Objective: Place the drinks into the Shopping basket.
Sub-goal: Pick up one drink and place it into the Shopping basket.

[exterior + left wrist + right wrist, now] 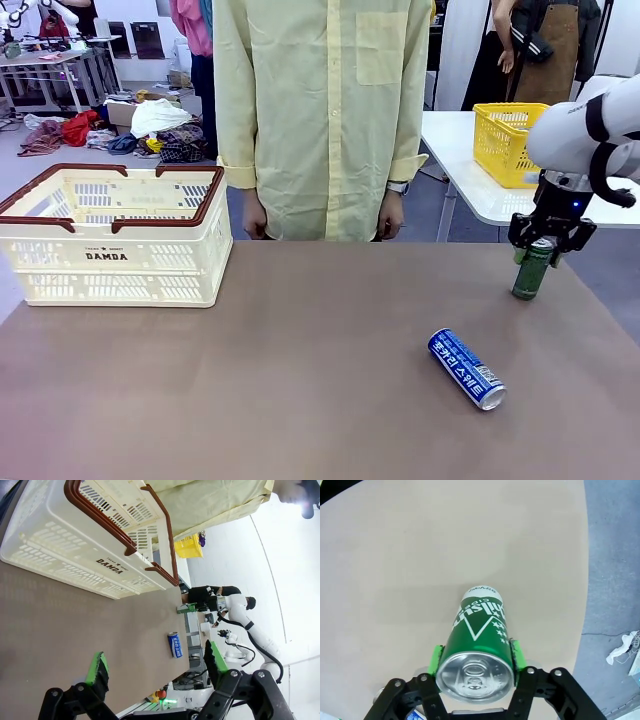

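A green and white can (531,270) stands upright near the table's right edge, and its silver top (476,675) faces the right wrist camera. My right gripper (541,253) comes down over its top, with the green pads (437,658) pressed on both sides of the can, shut on it. Nearer the front, a blue can (466,369) with white lettering lies on its side. The cream Shopping basket (110,255) marked "DAMDA" sits at the table's far left. My left gripper (154,655) hangs open over bare table near the basket (75,550), nothing between its fingers.
A person in a pale yellow shirt (320,110) stands at the far edge, hands down at their sides. A bright yellow basket (505,140) rests on a white side table (470,190) behind the right arm. Brown tabletop lies open between the cans and the cream basket.
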### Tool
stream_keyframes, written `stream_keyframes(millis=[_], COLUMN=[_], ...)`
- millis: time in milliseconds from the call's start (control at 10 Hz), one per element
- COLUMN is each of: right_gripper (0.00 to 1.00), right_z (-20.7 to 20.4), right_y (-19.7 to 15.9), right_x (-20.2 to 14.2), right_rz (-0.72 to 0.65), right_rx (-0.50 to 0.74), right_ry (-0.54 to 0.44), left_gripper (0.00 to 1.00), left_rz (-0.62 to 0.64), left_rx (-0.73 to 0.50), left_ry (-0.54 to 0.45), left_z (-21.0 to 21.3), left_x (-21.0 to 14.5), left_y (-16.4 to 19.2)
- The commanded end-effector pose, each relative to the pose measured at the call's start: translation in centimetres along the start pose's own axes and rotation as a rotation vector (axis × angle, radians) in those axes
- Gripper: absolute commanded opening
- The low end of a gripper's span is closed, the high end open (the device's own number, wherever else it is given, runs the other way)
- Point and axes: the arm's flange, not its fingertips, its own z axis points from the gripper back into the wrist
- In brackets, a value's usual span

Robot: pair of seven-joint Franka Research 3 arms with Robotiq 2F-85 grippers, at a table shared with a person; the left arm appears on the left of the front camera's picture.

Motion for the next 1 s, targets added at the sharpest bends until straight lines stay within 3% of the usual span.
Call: stream_keyframes(millis=[0, 500, 700, 900], right_gripper=[0.0, 0.0, 0.0, 0.0], right_z=[0.1, 0.8, 6.2, 14.3], right_y=[0.6, 0.6, 0.3, 0.0], right_x=[0.3, 0.0, -2.1, -6.7], right_rz=[0.024, 0.027, 0.078, 0.145], right_rx=[-0.037, -0.043, 0.009, 0.032], right_ry=[-0.02, -0.03, -0.078, -0.016], left_gripper=[1.0, 1.0, 1.0, 1.0], left_rz=[-0.015, -0.015, -0.015, -0.015], left_rx=[-0.013, -0.013, -0.013, -0.013], left_ry=[-0.002, -0.002, -0.002, -0.002], left_z=[0.2, 0.2, 0.2, 0.2], left_x=[0.0, 0.0, 0.0, 0.0], left_y=[0.1, 0.1, 0.1, 0.1])
